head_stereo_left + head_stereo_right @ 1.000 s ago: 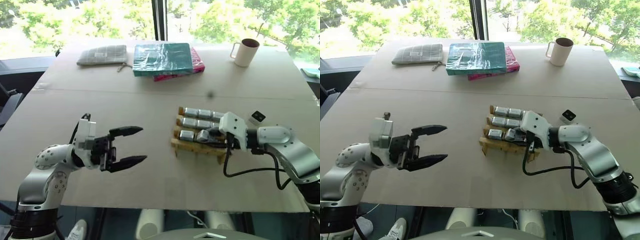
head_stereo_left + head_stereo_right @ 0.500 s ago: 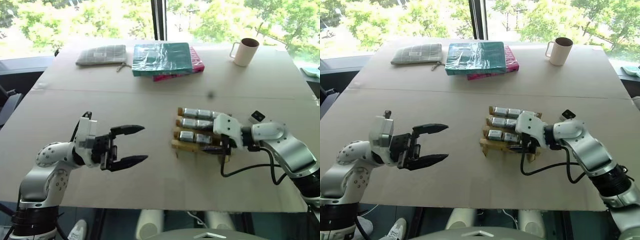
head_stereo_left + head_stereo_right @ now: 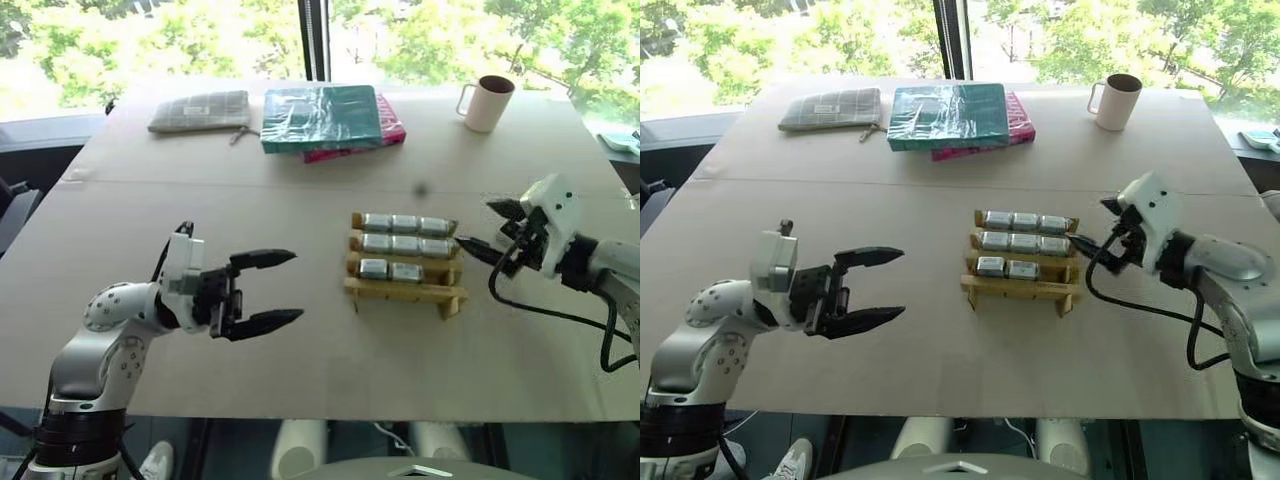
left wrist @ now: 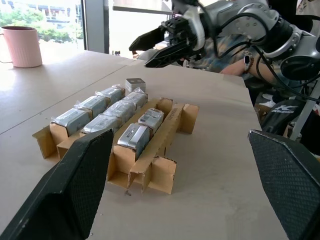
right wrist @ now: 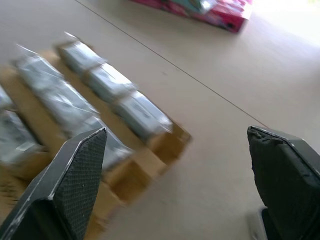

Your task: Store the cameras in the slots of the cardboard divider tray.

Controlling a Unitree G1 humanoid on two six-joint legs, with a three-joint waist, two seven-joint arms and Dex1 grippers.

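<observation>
Right hand (image 3: 490, 228) now pulled back to the right of the cardboard divider tray (image 3: 404, 293), fingers spread wide, holding nothing. Earlier down in the near row; a second camera (image 3: 405, 272) now there, eight slots filled. Left hand (image 3: 275, 290) hovering open and empty over the bench (image 3: 300, 200). Last white camera (image 4: 135, 83) just beyond the tray's right end.

Free: we see bare table (image 3: 300, 200) left of the tray (image 3: 404, 292) and in front of it | Blocked: books (image 3: 325, 118), pouch (image 3: 201, 110) and mug (image 3: 488, 102) along the far edge
</observation>
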